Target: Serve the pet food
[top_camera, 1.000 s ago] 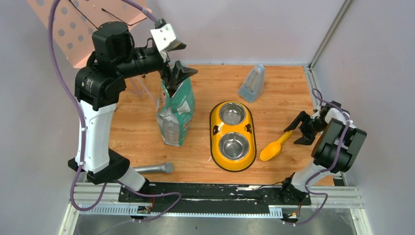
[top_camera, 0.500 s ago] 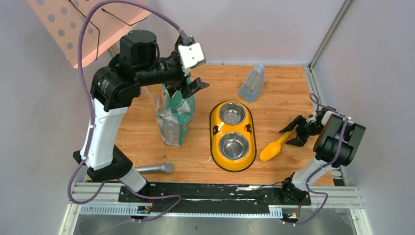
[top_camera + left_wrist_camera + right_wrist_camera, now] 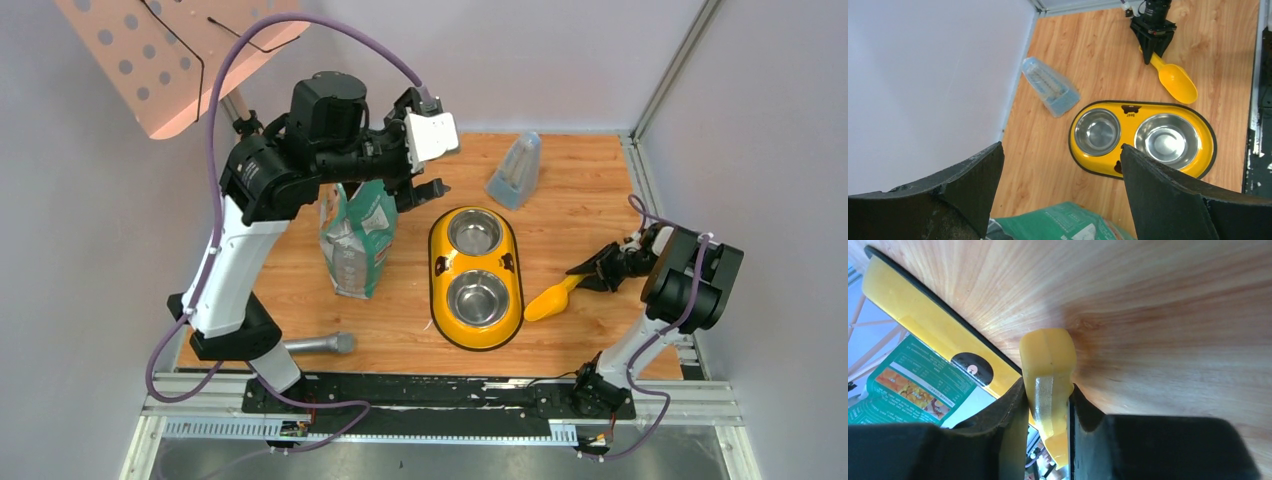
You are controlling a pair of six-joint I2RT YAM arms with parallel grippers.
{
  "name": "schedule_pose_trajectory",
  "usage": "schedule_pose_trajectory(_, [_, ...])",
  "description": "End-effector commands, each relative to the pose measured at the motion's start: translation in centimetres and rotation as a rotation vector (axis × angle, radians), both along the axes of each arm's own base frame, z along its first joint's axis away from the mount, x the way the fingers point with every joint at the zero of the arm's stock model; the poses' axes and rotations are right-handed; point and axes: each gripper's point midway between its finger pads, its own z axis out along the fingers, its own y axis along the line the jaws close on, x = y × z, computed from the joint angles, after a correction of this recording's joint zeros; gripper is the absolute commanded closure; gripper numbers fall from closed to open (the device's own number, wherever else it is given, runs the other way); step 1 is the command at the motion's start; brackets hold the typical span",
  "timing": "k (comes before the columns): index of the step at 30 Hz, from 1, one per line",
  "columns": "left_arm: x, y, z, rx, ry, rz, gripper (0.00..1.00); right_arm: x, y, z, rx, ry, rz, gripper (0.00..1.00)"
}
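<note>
No pet food shows in any view; it is hidden. The green-and-silver bag (image 3: 355,240) stands upright left of the yellow double-bowl feeder (image 3: 438,262), whose two steel bowls look bare. My left gripper (image 3: 420,190) hovers open to the right of the bag's top (image 3: 1068,222), nothing between its fingers (image 3: 973,185). The yellow scoop (image 3: 553,298) lies on the wood right of the feeder. My right gripper (image 3: 590,272) is shut on the scoop's handle (image 3: 1048,370), one pad pressed against each side, low over the table. The left wrist view also shows the scoop (image 3: 1175,82) and feeder (image 3: 1208,145).
A blue translucent container (image 3: 517,170) lies near the back wall behind the feeder. A grey cylindrical object (image 3: 320,344) rests at the front left by the rail. Walls close in at left, back and right.
My left arm swung right from over the bag towards the feeder, staying open. My right gripper moved onto the scoop's handle and closed on it.
</note>
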Motion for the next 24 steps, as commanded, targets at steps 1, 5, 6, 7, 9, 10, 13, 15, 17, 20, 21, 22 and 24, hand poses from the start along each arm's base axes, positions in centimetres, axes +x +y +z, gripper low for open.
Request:
schedule_pose_trajectory(1, [-0.6,-1.3,0.5,-0.044,0.033,-0.02,0.06,2.6,-0.3,3.5,-0.003,-0.153,0.009,1.0])
schedule_pose_trajectory(5, [-0.4,-3.0,-0.3,-0.057,0.063,-0.051,0.06,4.3,0.4,10.8,0.023,-0.38,0.031,1.0])
schedule_pose_trajectory(6, [-0.1,-3.4,-0.2,-0.062,0.053,-0.053,0.06,4.6,0.6,13.1,0.02,-0.454,0.042,1.0])
schedule_pose_trajectory(7, [0.4,-3.7,-0.4,-0.055,0.037,-0.051,0.07,5.0,0.7,15.4,0.001,-0.53,0.054,1.0])
schedule_pose_trajectory(9, [1.5,-4.4,0.4,-0.085,-0.013,-0.036,0.07,5.4,1.0,20.2,-0.032,-0.688,0.084,1.0])
schedule_pose_trajectory(10, [1.8,-4.6,0.6,-0.093,-0.022,-0.032,0.07,5.5,1.2,22.6,-0.05,-0.766,0.098,1.0])
schedule_pose_trajectory(13, [2.3,-6.0,0.3,-0.127,-0.002,-0.044,0.08,5.3,2.3,29.4,-0.103,-1.0,0.144,1.0])
schedule_pose_trajectory(15, [1.9,-6.9,-0.3,-0.144,0.051,-0.069,0.09,4.9,3.7,33.5,-0.138,-1.158,0.2,1.0])
schedule_pose_trajectory(17, [1.6,-7.9,-1.1,-0.157,0.11,-0.096,0.13,4.6,5.2,37.2,-0.193,-1.312,0.251,1.0])
schedule_pose_trajectory(20, [2.1,-8.8,-2.3,-0.166,0.17,-0.076,0.21,4.1,8.2,42.1,-0.244,-1.492,0.317,1.0])
schedule_pose_trajectory(21, [2.5,-9.0,-2.8,-0.176,0.2,-0.051,0.24,4.1,9.2,43.5,-0.25,-1.531,0.335,1.0])
schedule_pose_trajectory(22, [3.2,-8.9,-3.0,-0.185,0.211,0.0,0.25,4.1,10.1,44.7,-0.255,-1.558,0.345,1.0])
schedule_pose_trajectory(24, [4.4,-8.9,-3.0,-0.207,0.2,0.06,0.27,4.2,11.2,47.1,-0.268,-1.613,0.35,1.0])
